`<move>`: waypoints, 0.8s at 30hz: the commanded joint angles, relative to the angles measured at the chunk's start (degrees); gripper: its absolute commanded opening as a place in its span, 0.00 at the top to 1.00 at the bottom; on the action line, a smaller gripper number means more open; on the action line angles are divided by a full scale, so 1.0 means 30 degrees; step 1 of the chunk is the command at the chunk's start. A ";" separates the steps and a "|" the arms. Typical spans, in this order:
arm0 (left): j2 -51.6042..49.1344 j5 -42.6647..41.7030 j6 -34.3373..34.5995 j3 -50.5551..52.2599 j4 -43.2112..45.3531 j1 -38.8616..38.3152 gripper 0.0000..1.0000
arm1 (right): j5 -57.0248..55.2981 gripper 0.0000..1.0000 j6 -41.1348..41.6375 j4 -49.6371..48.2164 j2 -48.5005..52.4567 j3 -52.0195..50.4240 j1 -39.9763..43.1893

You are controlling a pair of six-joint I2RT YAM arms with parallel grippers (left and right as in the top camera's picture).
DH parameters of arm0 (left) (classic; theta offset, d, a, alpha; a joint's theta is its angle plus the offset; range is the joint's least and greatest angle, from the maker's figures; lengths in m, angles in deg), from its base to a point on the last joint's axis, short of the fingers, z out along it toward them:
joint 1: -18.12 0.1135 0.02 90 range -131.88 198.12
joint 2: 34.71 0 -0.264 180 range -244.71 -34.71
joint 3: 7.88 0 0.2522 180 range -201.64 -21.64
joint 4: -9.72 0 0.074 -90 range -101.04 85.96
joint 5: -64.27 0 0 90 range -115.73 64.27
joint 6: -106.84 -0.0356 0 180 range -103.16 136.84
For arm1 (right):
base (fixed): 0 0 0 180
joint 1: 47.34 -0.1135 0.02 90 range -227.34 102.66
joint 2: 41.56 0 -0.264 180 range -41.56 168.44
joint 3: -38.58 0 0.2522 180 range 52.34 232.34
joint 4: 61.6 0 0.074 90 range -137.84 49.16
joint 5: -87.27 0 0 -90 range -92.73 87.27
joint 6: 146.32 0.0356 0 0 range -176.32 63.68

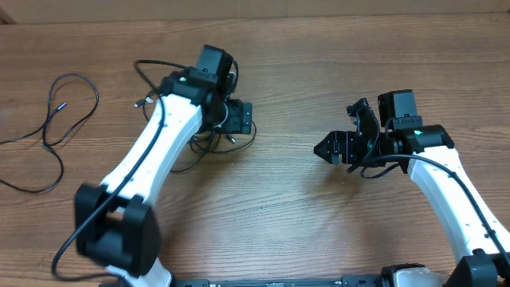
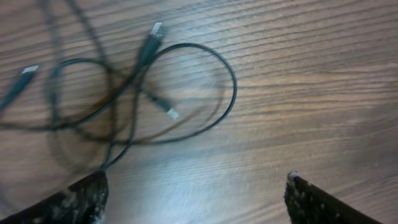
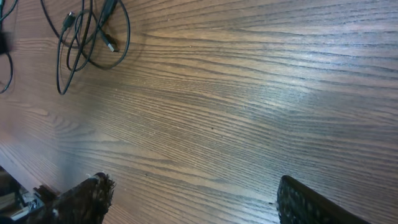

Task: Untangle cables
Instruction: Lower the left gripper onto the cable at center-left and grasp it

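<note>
Wood-grain tabletop (image 1: 303, 231) fills all views. Left arm (image 1: 151, 151), white w/ black joints, reaches diag. up to the centre-left; right arm (image 1: 454, 191) comes in from the lower right, wrist turned toward the middle. Left jaws stand wide apart well above the wood, w/ only bare grain between them. One thin strand runs down to the finger (image 2: 81, 199) at the left of the wrist view; can't tell if it touches. Right jaws also apart, over bare wood, well apart from the cords. The cables: a tangle (image 2: 230, 93) of thin black cords lies under and beside the left wrist, loops crossing each other several times, seen from the right wrist as narrow overlapping ovals (image 3: 81, 43) at the far corner. A separate cable (image 1: 60, 119) lies loose near the left edge, in a wandering open curve, not crossing the tangle. Smallest bits: silver-tipped plugs, one (image 2: 155, 28) on a thicker black plug body, one (image 2: 171, 113) inside the big loop, and one (image 2: 28, 70) blurred at the left.
</note>
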 commanded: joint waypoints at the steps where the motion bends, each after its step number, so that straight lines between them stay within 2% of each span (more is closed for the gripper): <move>1: -0.1552 -0.1348 -0.1078 0.0153 0.0619 -0.0328 0.13 | -0.0066 0.17 0.0036 -0.0051 -0.0386 0.0175 0.0000; 2: -0.2623 -0.1479 -0.1778 0.0153 0.1107 -0.0605 0.19 | -0.0066 0.17 0.0036 -0.0044 -0.0386 0.0175 0.0000; 8: -0.4539 -0.5005 -0.2011 0.0153 0.2055 -0.1086 0.21 | -0.0066 0.17 0.0036 -0.0051 -0.0386 0.0175 0.0000; 11: -0.5348 -0.5224 -0.2004 0.0153 0.2630 -0.1304 0.35 | -0.0066 0.17 0.0036 -0.0007 -0.0386 0.0175 0.0000; 14: -0.6229 -0.5195 -0.1916 0.0153 0.3162 -0.1435 0.42 | -0.0073 0.17 0.0029 0.0240 -0.0386 0.0175 0.0000; 15: -0.6251 -0.5195 -0.1923 0.0153 0.3213 -0.1435 0.54 | -0.0073 0.17 0.0029 0.0262 -0.0386 0.0175 0.0000; 16: -0.6317 -0.5202 -0.1923 0.0153 0.3286 -0.1435 0.73 | -0.0073 0.17 0.0029 0.0255 -0.0386 0.0175 0.0000; 17: -0.6317 -0.5319 -0.1923 0.0131 0.3322 -0.1435 0.96 | -0.0073 0.17 0.0029 0.0240 -0.0386 0.0175 0.0000; 23: -0.6309 -0.6237 -0.1945 -0.0889 0.3024 -0.1224 0.95 | -0.0073 0.17 0.0029 0.0284 -0.0386 0.0175 0.0000; 24: -0.6309 -0.6171 -0.1960 -0.1515 0.2652 -0.1056 0.90 | -0.0073 0.17 0.0029 0.0321 -0.0386 0.0175 0.0000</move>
